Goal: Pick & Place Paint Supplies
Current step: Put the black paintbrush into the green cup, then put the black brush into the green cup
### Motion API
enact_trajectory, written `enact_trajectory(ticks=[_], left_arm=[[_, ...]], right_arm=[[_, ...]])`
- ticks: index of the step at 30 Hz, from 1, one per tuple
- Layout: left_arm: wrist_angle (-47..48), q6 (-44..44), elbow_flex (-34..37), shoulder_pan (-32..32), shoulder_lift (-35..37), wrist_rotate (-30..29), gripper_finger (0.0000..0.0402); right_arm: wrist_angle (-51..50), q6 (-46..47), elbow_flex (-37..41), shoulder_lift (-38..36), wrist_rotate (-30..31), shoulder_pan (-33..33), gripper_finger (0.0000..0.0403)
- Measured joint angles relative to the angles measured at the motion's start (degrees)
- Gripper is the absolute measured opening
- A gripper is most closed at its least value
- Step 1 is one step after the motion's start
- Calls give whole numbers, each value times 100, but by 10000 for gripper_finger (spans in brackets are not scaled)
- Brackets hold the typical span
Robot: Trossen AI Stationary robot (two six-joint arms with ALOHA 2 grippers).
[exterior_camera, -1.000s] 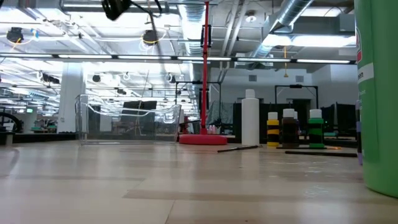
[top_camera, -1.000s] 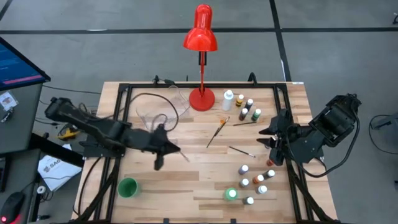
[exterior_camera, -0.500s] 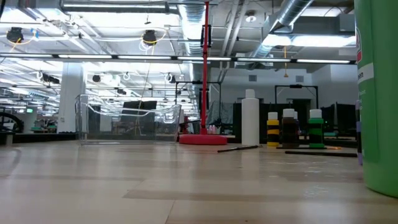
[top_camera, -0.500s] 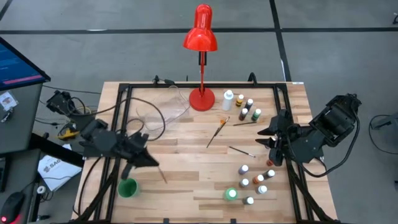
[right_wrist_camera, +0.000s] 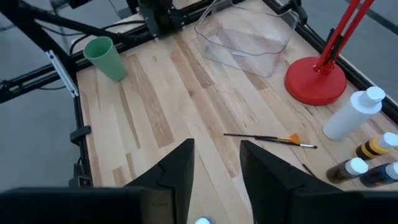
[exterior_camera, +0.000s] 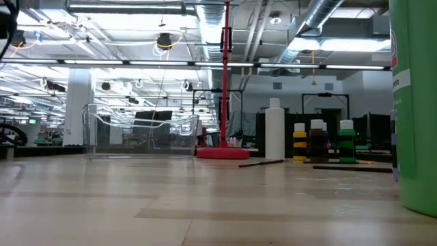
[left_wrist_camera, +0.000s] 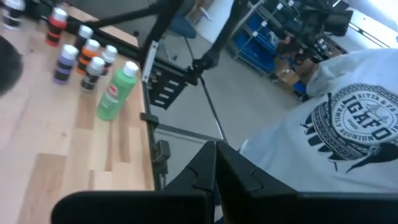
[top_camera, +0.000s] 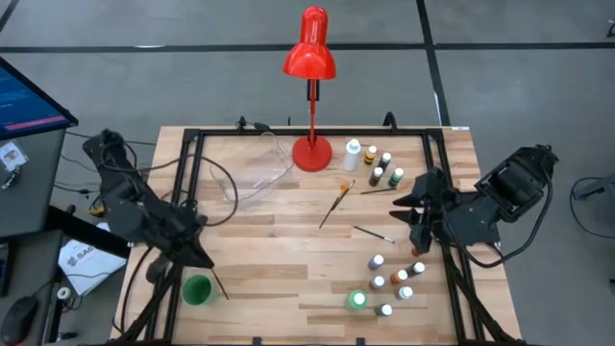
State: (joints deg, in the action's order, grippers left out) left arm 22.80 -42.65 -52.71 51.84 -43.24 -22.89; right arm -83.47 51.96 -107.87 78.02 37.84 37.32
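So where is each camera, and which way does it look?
High view: above the table, looking straight down; shows both arms, the left pincer near the cup, the right pincer by the bottles.
Low view: at table-top height, looking level across to the lamp and the room; a bit of the left arm shows at the top left edge.
Left wrist view: on the left arm, facing the table's edge, bottles and a person's shirt; its own shut fingers show.
Right wrist view: on the right arm, facing across the table; its own parted fingers show.
Shared: right wrist and high views both show cup, lamp and clear box.
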Motion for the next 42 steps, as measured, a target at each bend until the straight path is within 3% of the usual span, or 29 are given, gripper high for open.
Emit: enact_trajectory(ticks=[6,21,35,42], left_arm=[[609,-395,-2,408,361,-68,0],[1998,-1127,-4,1233,411,-110,0],[2388,-1139,-4,1273,139,191,4],[2548,-1309,-4,1273,63,190,32]], right_arm=[[106,15,0,2,-4,0,124],[461,61,0,4,61,2,124],[554,59,-2,7,118,4,124],[559,42,-2,7,118,4,141]])
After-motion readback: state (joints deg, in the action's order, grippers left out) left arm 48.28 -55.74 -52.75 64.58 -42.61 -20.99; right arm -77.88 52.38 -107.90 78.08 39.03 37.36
